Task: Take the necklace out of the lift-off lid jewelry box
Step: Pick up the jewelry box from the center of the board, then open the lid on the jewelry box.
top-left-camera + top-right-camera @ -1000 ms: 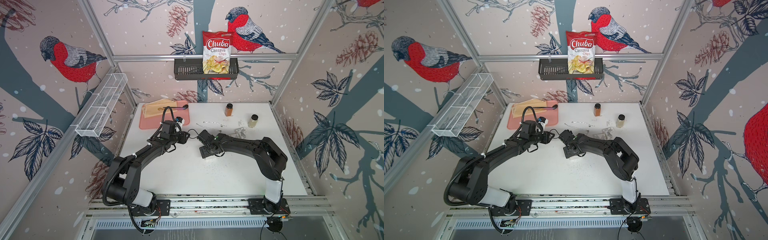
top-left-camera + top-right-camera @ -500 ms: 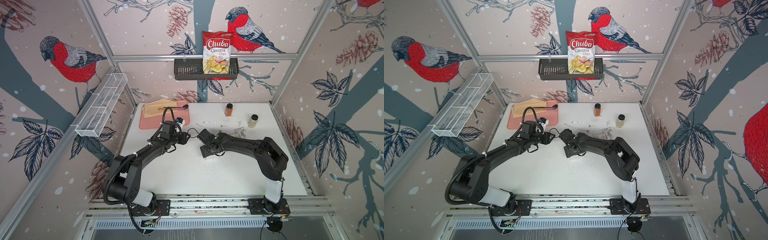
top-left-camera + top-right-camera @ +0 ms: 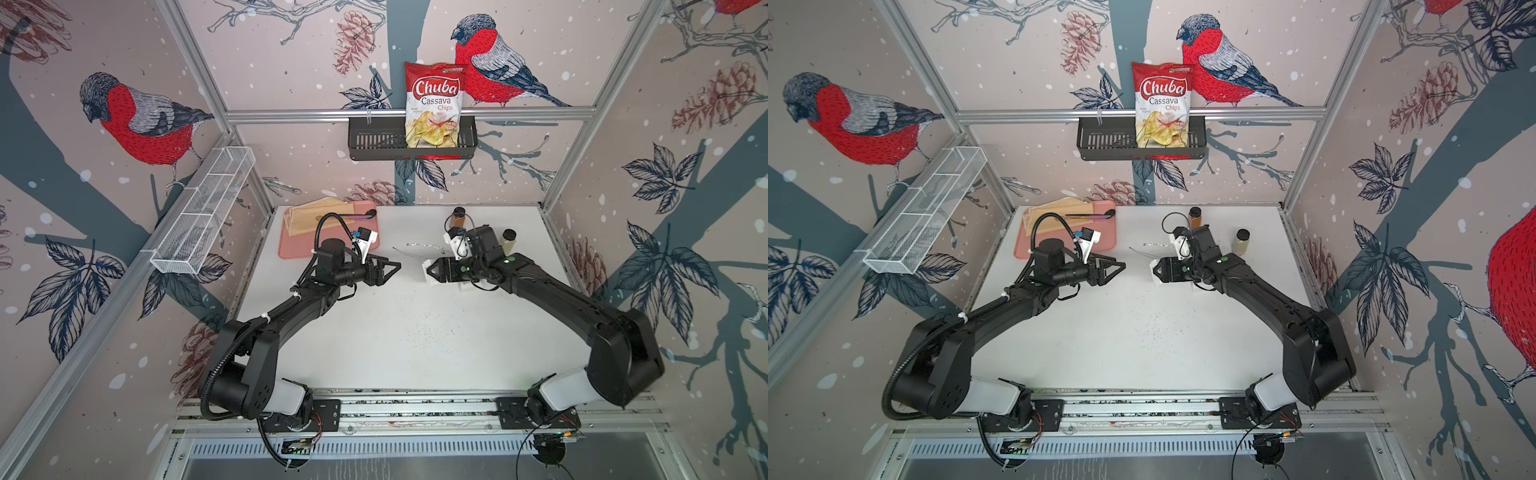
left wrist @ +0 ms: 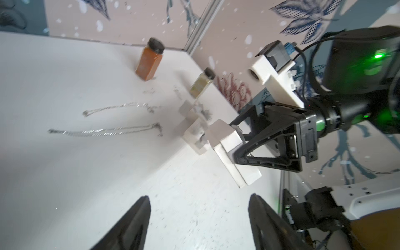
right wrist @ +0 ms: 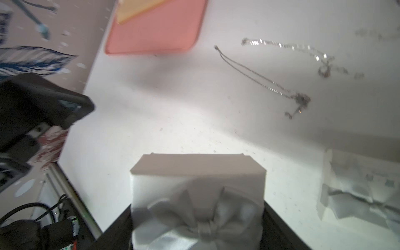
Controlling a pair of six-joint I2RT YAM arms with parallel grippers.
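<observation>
Jewelry box [image 5: 198, 179] is up in a single grip! Over the table [image 3: 415, 332] the right gripper [image 3: 430, 271] has drawn it up, jaws clamped across the box's sides, bow facing its palm. The left gripper [image 4: 199, 198], half-closed a second ago, has opened: jaws spread wide, empty, just beside the box. Lid looks on, though I can't be sure, so the necklace is likely inside, unseen. Two loose chains [image 4: 104, 131] lie near the box, untouched.
</observation>
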